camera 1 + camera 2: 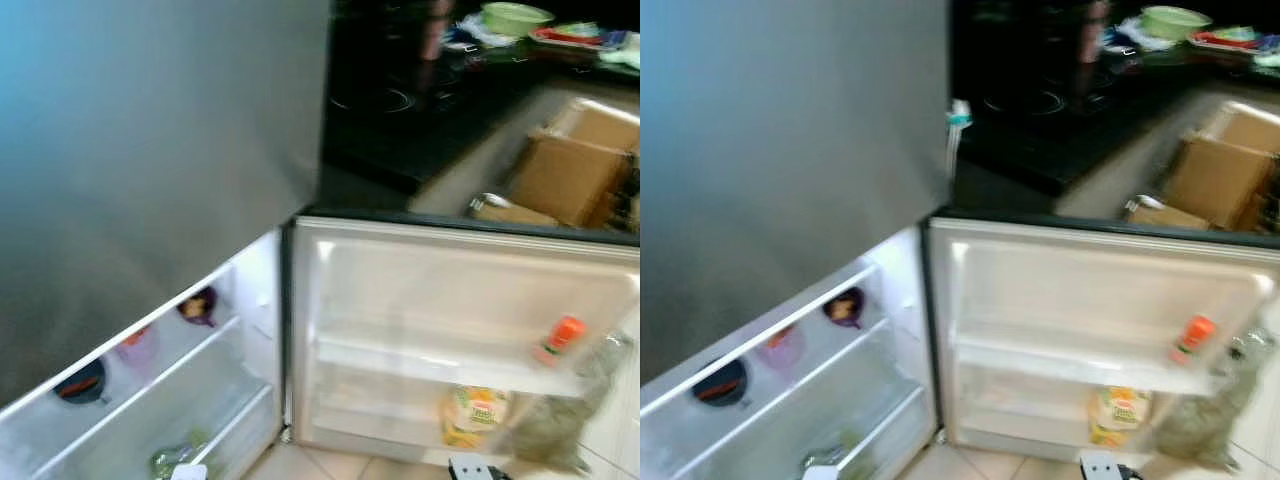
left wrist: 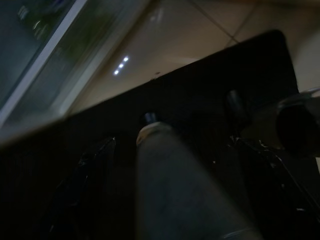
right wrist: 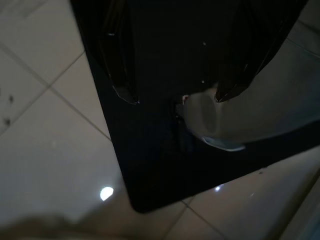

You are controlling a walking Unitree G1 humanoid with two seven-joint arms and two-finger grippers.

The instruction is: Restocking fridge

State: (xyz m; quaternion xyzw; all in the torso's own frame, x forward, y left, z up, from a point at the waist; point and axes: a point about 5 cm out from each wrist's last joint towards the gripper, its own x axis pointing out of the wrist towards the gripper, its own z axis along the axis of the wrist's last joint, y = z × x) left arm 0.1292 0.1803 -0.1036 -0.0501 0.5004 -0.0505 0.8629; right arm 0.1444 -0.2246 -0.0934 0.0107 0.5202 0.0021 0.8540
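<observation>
I see the fridge [image 1: 150, 150] with its lower door [image 1: 465, 330] swung wide. Door shelves hold an orange-capped bottle [image 1: 559, 340], tilted, cap pointing up, and a yellow packet [image 1: 474, 415]. Most shelf space looks unfilled, so restocking seems barely begun. Right gripper [image 3: 175, 95] hangs with fingers apart over the floor [image 3: 50, 150]; the left gripper's spread I cannot tell.

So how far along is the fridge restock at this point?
Early to midway, at a guess. The fridge door stands open, with an orange-capped bottle and a yellow packet on its shelves; small bowls sit inside. Nothing looks in hand: both arms hang toward the floor. Cardboard boxes by the counter may hold more stock.
</observation>
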